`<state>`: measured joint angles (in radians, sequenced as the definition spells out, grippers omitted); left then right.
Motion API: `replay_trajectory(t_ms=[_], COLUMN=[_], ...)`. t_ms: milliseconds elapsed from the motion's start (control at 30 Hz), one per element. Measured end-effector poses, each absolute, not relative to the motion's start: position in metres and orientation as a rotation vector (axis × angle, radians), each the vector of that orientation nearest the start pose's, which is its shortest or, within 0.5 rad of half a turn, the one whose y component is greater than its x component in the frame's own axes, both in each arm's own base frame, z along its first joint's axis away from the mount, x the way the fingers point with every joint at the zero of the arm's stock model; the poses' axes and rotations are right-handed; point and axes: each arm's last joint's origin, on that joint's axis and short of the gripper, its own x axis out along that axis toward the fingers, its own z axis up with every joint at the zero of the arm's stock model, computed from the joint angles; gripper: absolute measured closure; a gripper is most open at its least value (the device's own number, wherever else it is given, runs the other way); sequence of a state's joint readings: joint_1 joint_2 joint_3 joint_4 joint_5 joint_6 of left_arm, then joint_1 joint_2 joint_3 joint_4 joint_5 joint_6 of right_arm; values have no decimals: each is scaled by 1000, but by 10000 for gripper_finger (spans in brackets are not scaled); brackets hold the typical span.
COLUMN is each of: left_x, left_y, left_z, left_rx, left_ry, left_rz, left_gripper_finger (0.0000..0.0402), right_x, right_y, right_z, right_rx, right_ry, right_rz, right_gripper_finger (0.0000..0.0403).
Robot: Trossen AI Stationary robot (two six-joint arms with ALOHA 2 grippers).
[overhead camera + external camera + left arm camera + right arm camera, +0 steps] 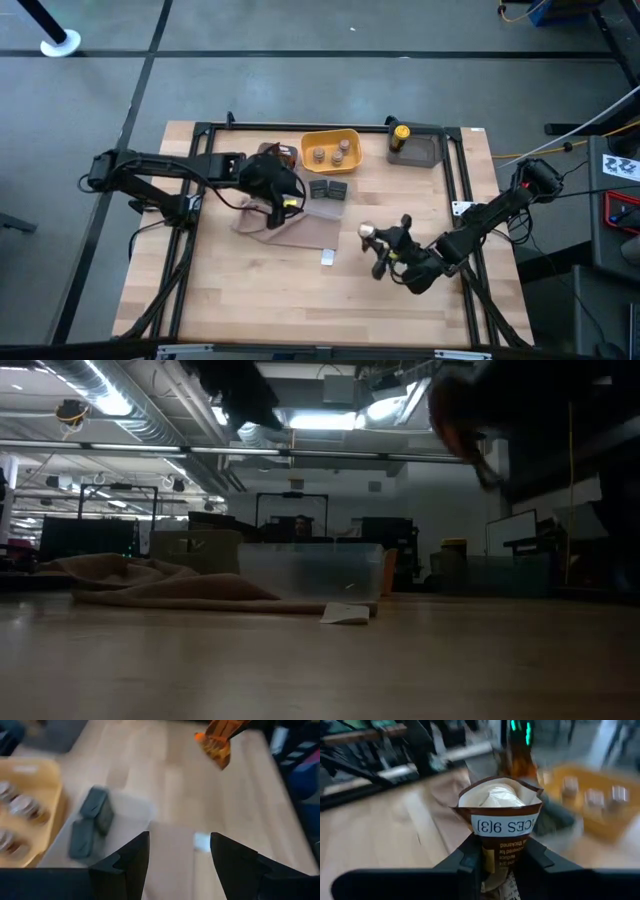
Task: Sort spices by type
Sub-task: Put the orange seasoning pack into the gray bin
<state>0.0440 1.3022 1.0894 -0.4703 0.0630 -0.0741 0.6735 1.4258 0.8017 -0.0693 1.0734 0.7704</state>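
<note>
My right gripper (383, 246) is shut on a brown foil packet (499, 822) above the table's right-middle. The packet also shows in the left wrist view (219, 739). My left gripper (275, 192) hangs open over the beige cloth (285, 225), touching nothing, with its fingers (131, 860) apart. Tan jars (330, 154) stand in the yellow tray (352, 134). Dark grey boxes (328, 188) lie in the clear tray (132, 810). The yellow-capped bottle (400, 132) stands in the grey tray (425, 152). Another brown-orange packet (283, 154) lies left of the yellow tray. My right gripper pinches the brown packet's lower printed end (501, 851) between its two fingers. The packet stands out past the fingertips with its pale puffed end (497, 797) foremost, and it is lifted clear of the table.
A small white scrap (328, 258) lies on the bare wood near the cloth's near edge. The black frame rails (465, 190) run along the table's sides. Bare wood (260, 300) stretches across the near half of the table.
</note>
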Motion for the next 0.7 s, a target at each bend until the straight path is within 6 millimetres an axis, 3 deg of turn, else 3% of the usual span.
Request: replay_trajectory(t_ms=[367,533,700], left_x=[289,291,295], left_y=[-12,-21,-25], left_z=[325,332,338], left_rx=[-214,-255,-274], left_ry=[445,384,305], left_rz=[-180,-215,-237], left_gripper_finger=[208,208,208], right_x=[253,257,269], right_y=[172,172,158], right_z=[284,300,306], right_rx=[-160,-340,-444], right_ry=[9,-115,-227], right_rz=[-262,-116,27], right_gripper_finger=[320,320,320])
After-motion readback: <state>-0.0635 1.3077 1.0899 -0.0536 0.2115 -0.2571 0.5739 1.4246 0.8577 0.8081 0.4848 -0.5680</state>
